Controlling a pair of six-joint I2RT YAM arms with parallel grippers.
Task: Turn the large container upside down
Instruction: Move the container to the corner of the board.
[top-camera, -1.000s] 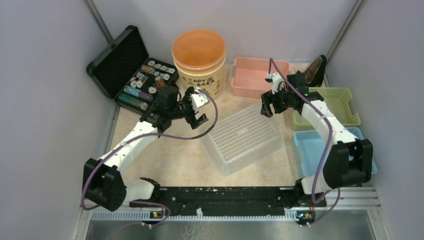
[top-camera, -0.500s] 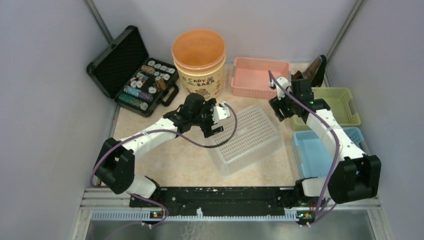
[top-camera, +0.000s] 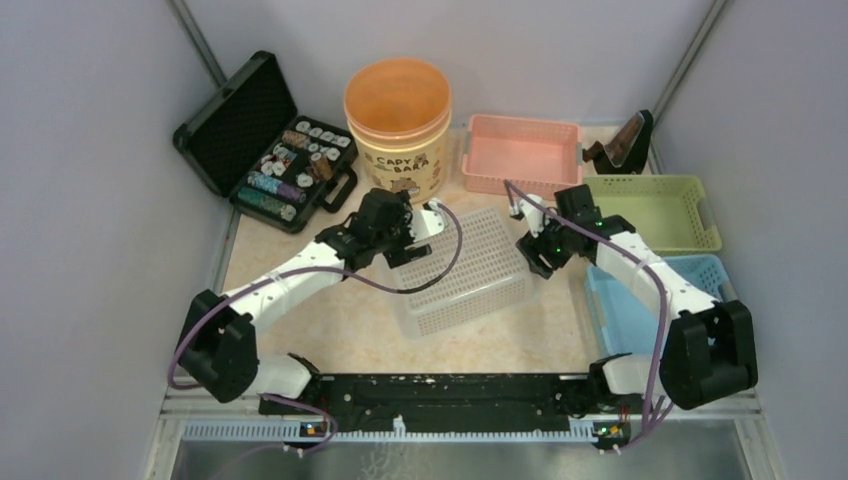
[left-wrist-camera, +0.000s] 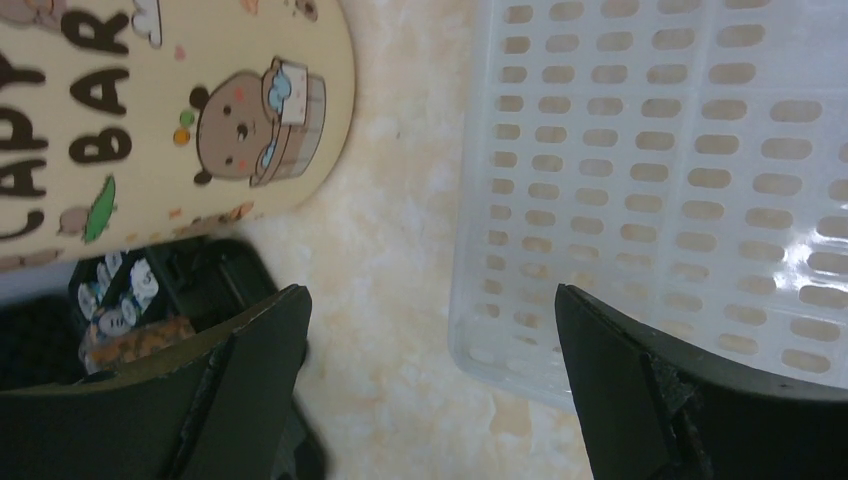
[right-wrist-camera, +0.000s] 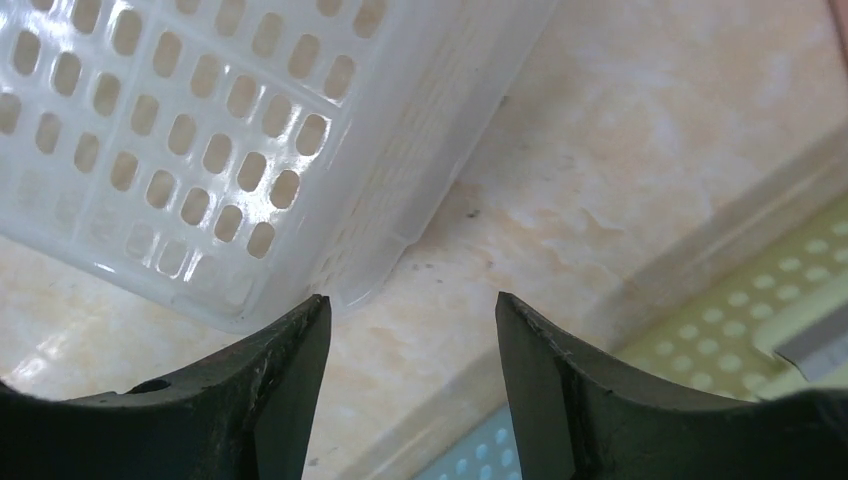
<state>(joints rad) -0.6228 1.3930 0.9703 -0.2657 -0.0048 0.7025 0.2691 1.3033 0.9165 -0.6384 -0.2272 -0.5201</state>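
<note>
The large container (top-camera: 462, 272), a white perforated basket, lies in the middle of the table with its flat base facing up. My left gripper (top-camera: 408, 246) hovers at its far left corner. In the left wrist view the jaws (left-wrist-camera: 430, 320) are wide open over bare table, and the basket's corner (left-wrist-camera: 520, 330) lies between them, near the right finger. My right gripper (top-camera: 534, 256) sits at the basket's right corner. The right wrist view shows it (right-wrist-camera: 412, 310) open, only table between the fingers, and the basket's rim (right-wrist-camera: 370, 285) beside the left fingertip.
An orange-lidded capybara bucket (top-camera: 398, 120) stands at the back, and an open black case of chips (top-camera: 265, 150) lies to its left. Pink (top-camera: 520, 150), green (top-camera: 655, 210) and blue (top-camera: 640, 300) baskets line the back right and right side. A dark stand (top-camera: 625, 145) sits in the far right corner.
The basket has slid left. My right gripper has come down and toward the near edge to its right corner, jaws a little narrower. My left gripper has come down at the far left corner.
</note>
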